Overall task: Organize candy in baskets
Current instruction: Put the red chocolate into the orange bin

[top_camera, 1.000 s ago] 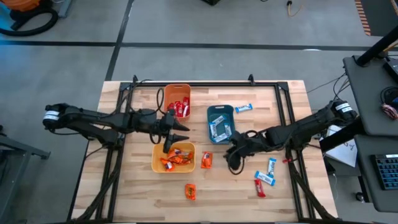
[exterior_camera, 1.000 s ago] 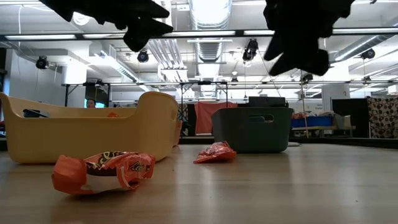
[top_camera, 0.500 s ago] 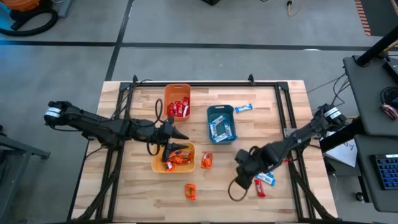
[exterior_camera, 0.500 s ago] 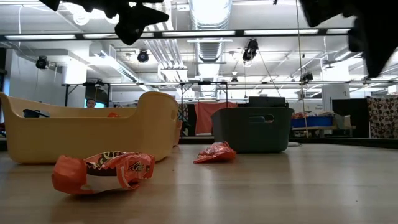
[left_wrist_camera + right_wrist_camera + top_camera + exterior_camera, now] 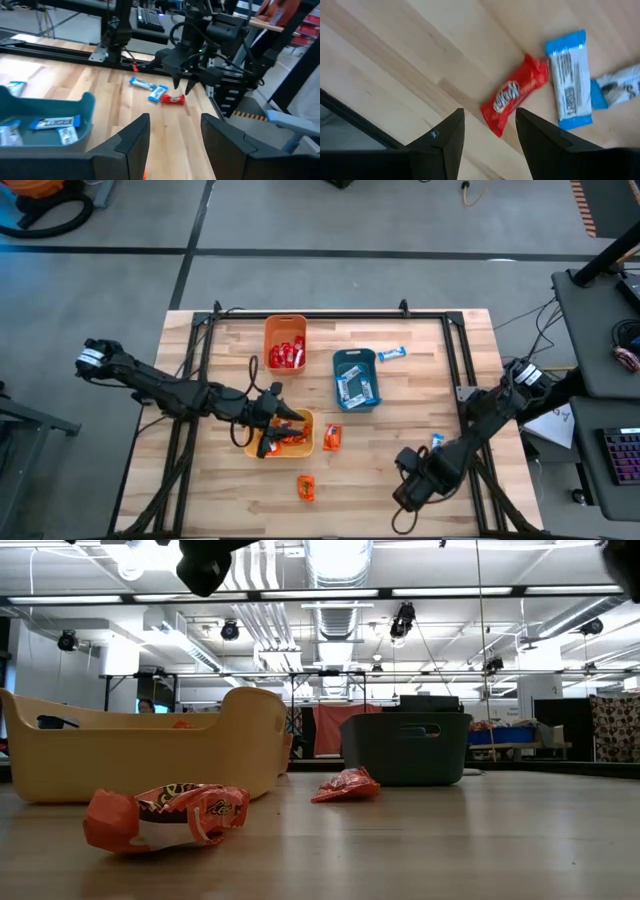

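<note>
The right gripper [image 5: 413, 485], fingers parted and holding nothing, hangs over the near right part of the table [image 5: 230, 480], and its wrist camera looks straight down on a red candy bar [image 5: 514, 101] lying just ahead of the gap between its fingers [image 5: 445, 145]. That bar's long axis runs slantwise to the line between the fingers, so a clean pinch across its narrow width would probably call for a turn of the wrist on the way down. Touching its end is a light blue and white bar [image 5: 568, 84], and a second blue bar [image 5: 619, 88] lies against that one; the crowding on that side is the main thing in the way of a tidy grasp. The right arm is plainly the nearer one to this cluster. The red bar's likely home, the orange basket [image 5: 284, 342] with red wrappers in it, sits at the far side left of centre, well apart, with the dark teal basket [image 5: 354, 378] in between. The left gripper [image 5: 284, 427], also spread and empty, hovers over the yellow basket [image 5: 280, 434], which holds orange wrappers. Two more orange candies [image 5: 331, 438] [image 5: 306, 487] lie loose near it, and a stray blue bar [image 5: 391, 354] lies just right of the teal basket.
</note>
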Robot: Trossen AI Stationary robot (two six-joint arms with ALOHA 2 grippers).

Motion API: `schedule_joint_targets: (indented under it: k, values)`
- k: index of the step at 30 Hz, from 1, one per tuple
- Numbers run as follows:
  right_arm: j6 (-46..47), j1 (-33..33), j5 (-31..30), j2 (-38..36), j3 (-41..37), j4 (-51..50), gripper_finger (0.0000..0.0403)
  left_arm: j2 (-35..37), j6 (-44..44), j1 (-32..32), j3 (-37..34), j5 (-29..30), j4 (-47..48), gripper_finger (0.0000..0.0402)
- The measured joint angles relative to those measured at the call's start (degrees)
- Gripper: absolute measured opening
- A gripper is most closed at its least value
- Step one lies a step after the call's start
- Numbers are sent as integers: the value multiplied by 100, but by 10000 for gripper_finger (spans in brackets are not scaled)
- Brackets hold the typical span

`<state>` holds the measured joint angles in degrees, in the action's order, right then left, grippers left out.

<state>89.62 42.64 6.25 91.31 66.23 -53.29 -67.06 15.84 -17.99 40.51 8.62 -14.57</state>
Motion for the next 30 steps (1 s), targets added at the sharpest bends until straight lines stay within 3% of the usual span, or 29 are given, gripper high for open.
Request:
schedule_joint_targets:
  k: [12,30]
  values:
    - [338,176,20,681,-26,45,166,-355,125,-73,-4,2,-284,160]
    - [116,172,20,865,-210,178,22,-499,120,-73,-4,-11,-295,160]
